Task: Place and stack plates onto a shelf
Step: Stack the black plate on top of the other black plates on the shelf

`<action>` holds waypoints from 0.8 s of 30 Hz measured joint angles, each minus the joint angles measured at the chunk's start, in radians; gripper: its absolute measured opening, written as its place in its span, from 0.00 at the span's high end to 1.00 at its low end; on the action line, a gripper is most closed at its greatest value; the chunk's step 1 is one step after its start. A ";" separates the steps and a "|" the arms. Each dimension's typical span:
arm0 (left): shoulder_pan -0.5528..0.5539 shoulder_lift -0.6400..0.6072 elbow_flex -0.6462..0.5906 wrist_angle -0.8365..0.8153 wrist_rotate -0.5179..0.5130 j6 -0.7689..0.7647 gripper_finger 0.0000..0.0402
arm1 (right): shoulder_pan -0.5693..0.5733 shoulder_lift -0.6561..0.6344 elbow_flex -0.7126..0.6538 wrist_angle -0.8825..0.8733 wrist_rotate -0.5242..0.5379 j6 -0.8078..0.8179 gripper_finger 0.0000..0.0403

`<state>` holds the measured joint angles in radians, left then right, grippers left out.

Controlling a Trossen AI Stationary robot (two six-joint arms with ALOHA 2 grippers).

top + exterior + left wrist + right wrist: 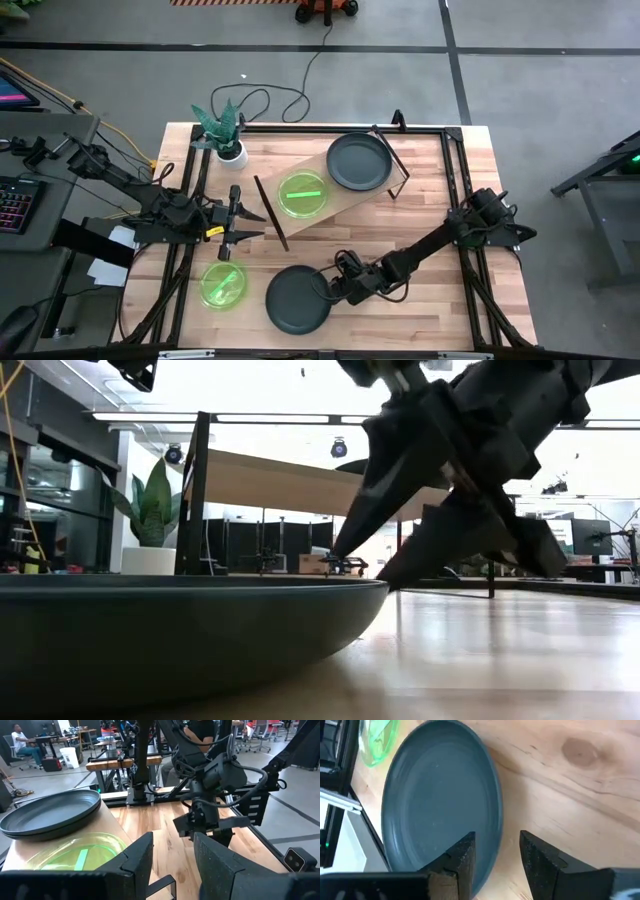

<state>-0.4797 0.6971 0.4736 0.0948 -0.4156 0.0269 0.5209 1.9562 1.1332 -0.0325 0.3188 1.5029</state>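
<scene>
High view: shelf (345, 200) carries a dark plate (357, 161) and a green plate (302, 194); another green plate (223, 284) and a second dark plate (297, 298) lie on the table (430, 290). Left gripper (243, 222) hovers off the shelf's end, fingers spread. Right wrist view: right gripper (496, 851), fingers parted, straddles the second dark plate's rim, bare wood beside it

Two dark, nearly black jointed robot arms with angular housings and black cables looped along their links. The left gripper (243, 224) and right gripper (327, 287) each have two wedge-shaped matte black fingers (463, 854) with a fine pebbled surface.
</scene>
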 joint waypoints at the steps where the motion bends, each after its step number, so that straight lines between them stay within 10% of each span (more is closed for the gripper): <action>1: 0.000 0.000 0.000 0.000 0.000 0.000 0.67 | 0.001 0.008 0.000 0.001 -0.001 0.009 0.67; 13: 0.000 0.000 0.000 -0.001 0.000 0.001 0.67 | 0.002 0.073 0.000 0.077 -0.031 0.019 0.68; 24: 0.000 0.000 0.000 -0.001 0.001 0.002 0.67 | -0.001 0.068 0.000 0.034 -0.019 -0.103 0.98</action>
<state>-0.4797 0.6971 0.4740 0.0940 -0.4149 0.0292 0.5195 2.0239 1.1332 0.0020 0.2997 1.3997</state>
